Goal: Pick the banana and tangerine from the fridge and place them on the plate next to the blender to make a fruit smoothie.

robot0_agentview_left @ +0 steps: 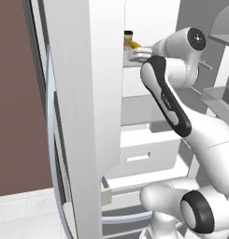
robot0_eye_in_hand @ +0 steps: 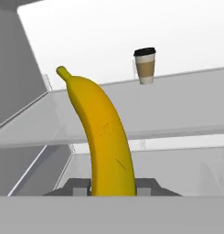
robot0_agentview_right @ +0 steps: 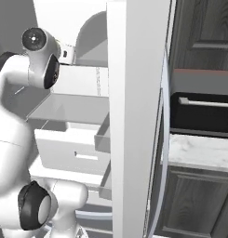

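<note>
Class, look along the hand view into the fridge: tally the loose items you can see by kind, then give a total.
Curved yellow banana, held in the hand: 1
Tan paper coffee cup with dark lid, on a glass shelf: 1
Total: 2

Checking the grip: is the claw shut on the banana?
Yes: the claw is shut on the banana, a finger on each side.

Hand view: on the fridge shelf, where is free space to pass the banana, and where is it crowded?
The gripper is shut on the banana. The glass shelf lies bare from the coffee cup to its front edge. Left of the banana, the grey fridge wall stands close.
</note>
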Robot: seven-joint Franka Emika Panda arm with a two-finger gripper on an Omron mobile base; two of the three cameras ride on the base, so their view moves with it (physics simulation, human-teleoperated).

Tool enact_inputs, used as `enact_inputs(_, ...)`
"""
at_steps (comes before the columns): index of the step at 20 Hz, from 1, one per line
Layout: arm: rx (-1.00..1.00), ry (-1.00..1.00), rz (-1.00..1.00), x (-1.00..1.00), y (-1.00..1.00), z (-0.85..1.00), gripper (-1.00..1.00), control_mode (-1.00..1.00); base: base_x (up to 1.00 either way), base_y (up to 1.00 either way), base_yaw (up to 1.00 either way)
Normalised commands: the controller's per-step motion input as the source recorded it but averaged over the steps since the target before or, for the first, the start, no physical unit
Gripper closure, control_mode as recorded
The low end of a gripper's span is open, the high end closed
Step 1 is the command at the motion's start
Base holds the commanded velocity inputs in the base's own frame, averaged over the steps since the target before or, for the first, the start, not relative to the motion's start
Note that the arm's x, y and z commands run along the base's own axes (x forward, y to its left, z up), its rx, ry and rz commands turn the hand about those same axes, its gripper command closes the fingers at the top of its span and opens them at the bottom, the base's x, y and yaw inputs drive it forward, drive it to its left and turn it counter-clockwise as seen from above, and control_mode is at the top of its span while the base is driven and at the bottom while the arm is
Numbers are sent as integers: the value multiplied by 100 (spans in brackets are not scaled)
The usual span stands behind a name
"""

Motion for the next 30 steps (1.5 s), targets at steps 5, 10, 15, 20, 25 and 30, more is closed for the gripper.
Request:
enact_inputs(5,0,1,-1,-99,-40,-33,100,-100,0,0,0)
enact_inputs(10,0,2,-2,-97,-34,-51,100,-100,0,0,0)
enact_inputs(15,-3,15,-3,-73,-4,-56,100,-100,0,0,0)
enact_inputs(20,-10,31,-1,-24,0,-44,100,-100,0,0,0)
enact_inputs(25,-4,24,0,-4,0,-40,100,-100,0,0,0)
enact_inputs(30,0,1,0,-13,0,-13,100,100,-78,0,0)
